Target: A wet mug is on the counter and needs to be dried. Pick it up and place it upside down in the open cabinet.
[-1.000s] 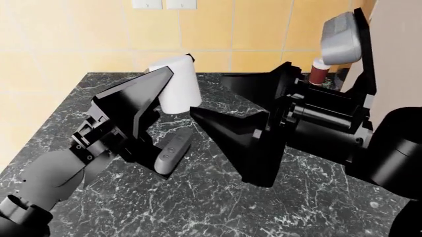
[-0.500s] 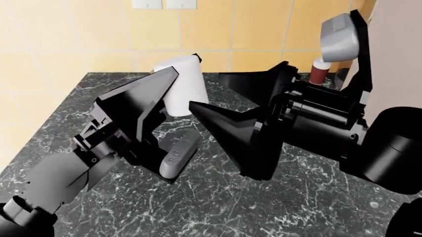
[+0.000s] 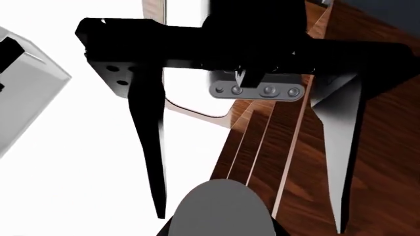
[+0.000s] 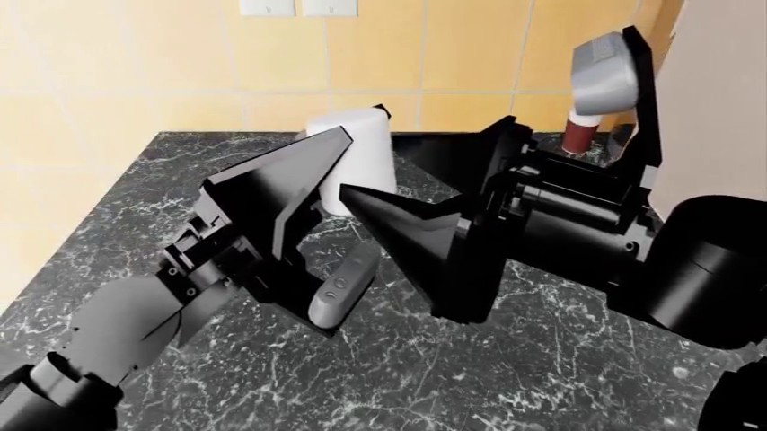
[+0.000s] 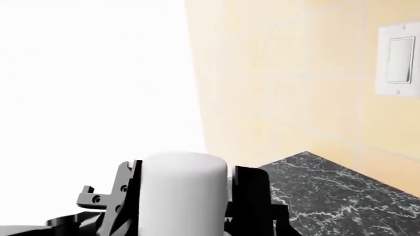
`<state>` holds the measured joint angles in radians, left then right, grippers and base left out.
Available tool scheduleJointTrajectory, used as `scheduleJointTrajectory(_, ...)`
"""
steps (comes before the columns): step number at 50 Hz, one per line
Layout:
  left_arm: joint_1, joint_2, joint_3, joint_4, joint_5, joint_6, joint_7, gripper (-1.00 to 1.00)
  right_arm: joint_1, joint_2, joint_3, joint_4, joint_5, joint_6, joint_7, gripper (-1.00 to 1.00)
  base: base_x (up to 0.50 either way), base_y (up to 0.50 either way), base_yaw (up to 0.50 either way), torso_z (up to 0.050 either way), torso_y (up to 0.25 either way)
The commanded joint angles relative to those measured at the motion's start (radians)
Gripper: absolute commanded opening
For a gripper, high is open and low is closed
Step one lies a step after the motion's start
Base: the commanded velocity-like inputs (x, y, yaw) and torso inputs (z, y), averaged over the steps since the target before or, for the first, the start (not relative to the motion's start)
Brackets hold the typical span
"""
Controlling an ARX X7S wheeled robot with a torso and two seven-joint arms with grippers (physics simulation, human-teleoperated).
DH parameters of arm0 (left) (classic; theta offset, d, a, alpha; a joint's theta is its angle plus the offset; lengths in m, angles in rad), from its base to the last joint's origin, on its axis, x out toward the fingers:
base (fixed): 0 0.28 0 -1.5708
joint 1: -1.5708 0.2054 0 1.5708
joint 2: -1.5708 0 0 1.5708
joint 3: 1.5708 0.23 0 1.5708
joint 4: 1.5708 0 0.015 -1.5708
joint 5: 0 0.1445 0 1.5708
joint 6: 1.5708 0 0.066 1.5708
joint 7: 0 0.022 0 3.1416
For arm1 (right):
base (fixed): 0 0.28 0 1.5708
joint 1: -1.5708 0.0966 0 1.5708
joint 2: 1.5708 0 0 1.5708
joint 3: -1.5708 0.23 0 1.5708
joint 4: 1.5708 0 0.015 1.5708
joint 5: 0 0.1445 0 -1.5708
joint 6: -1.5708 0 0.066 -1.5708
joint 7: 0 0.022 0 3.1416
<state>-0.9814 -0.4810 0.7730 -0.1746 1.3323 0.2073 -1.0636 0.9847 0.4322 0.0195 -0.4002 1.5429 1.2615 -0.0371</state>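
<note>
Mug (image 4: pixel 363 153), small and white, is held in the air above the counter (image 4: pixel 504 377), well in front of the yellow tile wall (image 4: pixel 144 63), and it leans a little. It is pressed against the long black finger of the left gripper (image 4: pixel 344 148). The lower end of the mug is hidden behind the black fingers.

In the right wrist view the mug (image 5: pixel 184 191) sits tightly between two black fingers (image 5: pixel 249 189), one on each side, so it is pinched. Behind it are the counter (image 5: pixel 341 187) and a white switch (image 5: pixel 398 61) on the wall. From the head view this grip belongs to the left gripper.

The right gripper (image 4: pixel 374 163) has its two pointed fingers spread wide. Their tips are just beside the mug, one low and one at its side, and nothing is clamped between them.

A red-brown shaker (image 4: pixel 583 133) with a white cap stands far back on the counter, well apart from the mug, partly hidden by the right arm.

The left wrist view shows two long fingers set wide apart over brown wooden boards (image 3: pixel 380 147).
</note>
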Motion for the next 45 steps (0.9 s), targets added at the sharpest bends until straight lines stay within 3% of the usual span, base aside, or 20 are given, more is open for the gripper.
scheduleJointTrajectory(1, 0.009, 0.013, 0.012, 0.016, -0.006, 0.011, 0.004, -1.00, -0.001, -0.001, -0.012, 0.011, -0.019, -0.013, -0.008, 1.00, 0.00, 0.00, 0.00, 0.000, 0.000)
scheduleJointTrajectory(9, 0.013, 0.010, 0.012, 0.035, -0.015, 0.015, 0.004, -1.00, -0.003, 0.003, -0.017, 0.015, -0.018, -0.019, -0.010, 1.00, 0.00, 0.00, 0.00, 0.000, 0.000)
scheduleJointTrajectory(10, 0.011, 0.011, 0.011, 0.034, -0.016, 0.015, 0.005, -1.00, -0.003, 0.003, -0.019, 0.019, -0.023, -0.020, -0.001, -1.00, 0.00, 0.00, 0.00, 0.000, 0.000)
scheduleJointTrajectory(36, 0.002, 0.019, 0.015, -0.001, -0.036, 0.019, 0.024, -1.00, 0.023, 0.021, -0.037, 0.065, -0.073, -0.045, 0.053, -1.00, 0.00, 0.00, 0.00, 0.000, 0.000)
scheduleJointTrajectory(37, 0.003, 0.018, 0.014, -0.001, -0.045, 0.023, 0.032, 1.00, 0.024, 0.023, -0.035, 0.063, -0.070, -0.045, 0.056, -1.00, 0.00, 0.00, 0.00, 0.000, 0.000)
scheduleJointTrajectory(45, 0.002, 0.008, 0.028, -0.005, -0.063, 0.054, 0.043, 1.00, 0.051, 0.042, -0.019, 0.073, -0.038, -0.044, 0.073, -1.00, 0.00, 0.00, 0.00, 0.000, 0.000)
